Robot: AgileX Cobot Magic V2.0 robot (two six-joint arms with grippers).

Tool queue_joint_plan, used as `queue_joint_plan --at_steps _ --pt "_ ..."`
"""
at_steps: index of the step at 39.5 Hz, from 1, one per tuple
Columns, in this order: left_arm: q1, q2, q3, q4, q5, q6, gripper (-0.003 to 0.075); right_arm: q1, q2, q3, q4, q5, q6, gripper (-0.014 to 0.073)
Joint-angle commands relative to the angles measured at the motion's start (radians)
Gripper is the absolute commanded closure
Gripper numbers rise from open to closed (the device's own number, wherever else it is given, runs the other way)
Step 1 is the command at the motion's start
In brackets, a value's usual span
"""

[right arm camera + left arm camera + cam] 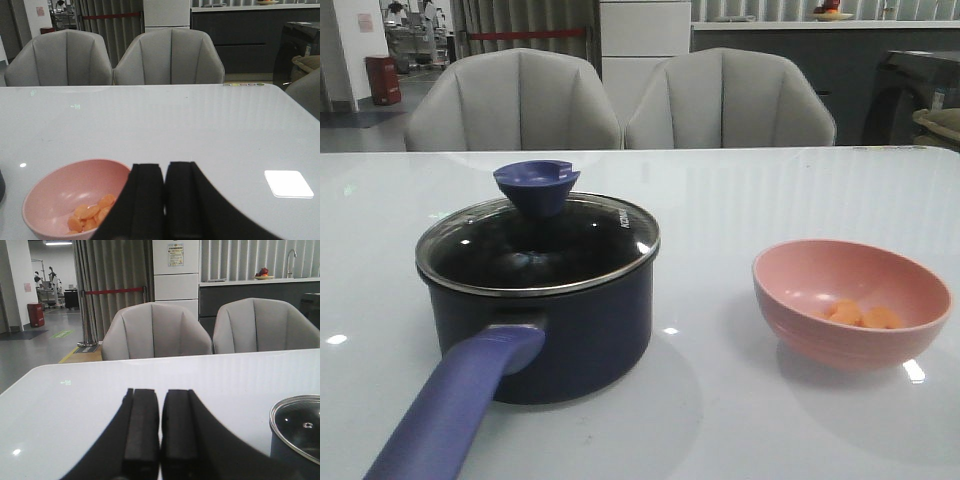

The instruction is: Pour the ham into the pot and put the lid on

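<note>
The ham (pixel 863 316) lies in the pink bowl (pixel 820 275); we see the lid (pixel 537 245) seated on the pot (pixel 580 335), both tools (pixel 160 440) (pixel 165 200) closed, empty.

It is looking like a big showroom or lab hall: a white table (pixel 740 200) with two grey chairs (pixel 620 100), a roped-off area (pixel 115 291), and a kitchen counter (pixel 260 282) with a tap (pixel 290 260).

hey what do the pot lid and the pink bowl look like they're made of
The lid looks like clear glass: the dark pot interior shows through it. Its shiny grey rim is probably steel, and its matte purple-blue knob is likely plastic or silicone. The pink bowl has a smooth, softly glossy finish, so glazed ceramic or melamine; I cannot tell which.
</note>
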Motion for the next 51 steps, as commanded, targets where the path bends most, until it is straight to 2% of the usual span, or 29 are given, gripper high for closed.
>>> queue_joint_plan --at_steps 1,28,37,39,41,51 --pt "0.001 0.010 0.032 -0.011 -0.079 -0.008 0.0607 -0.007 -0.019 0.010 -0.009 -0.071 -0.004 0.0445" --pt "0.001 0.010 0.032 -0.011 -0.079 -0.008 0.0607 -0.007 -0.019 0.010 -0.009 -0.071 -0.004 0.0445" --pt "0.001 0.010 0.017 -0.011 -0.268 -0.008 0.0607 -0.007 -0.019 0.010 -0.009 -0.071 -0.004 0.0445" --pt "0.001 0.010 -0.023 -0.011 -0.269 -0.008 0.0607 -0.007 -0.019 0.010 -0.009 -0.071 -0.004 0.0445" --pt "0.001 0.012 -0.078 -0.011 -0.211 -0.008 0.0607 -0.007 -0.019 0.010 -0.009 -0.071 -0.004 0.0445" --pt "0.001 0.139 -0.386 -0.025 0.252 -0.008 0.0607 -0.007 -0.019 0.010 -0.009 -0.071 -0.004 0.0445"
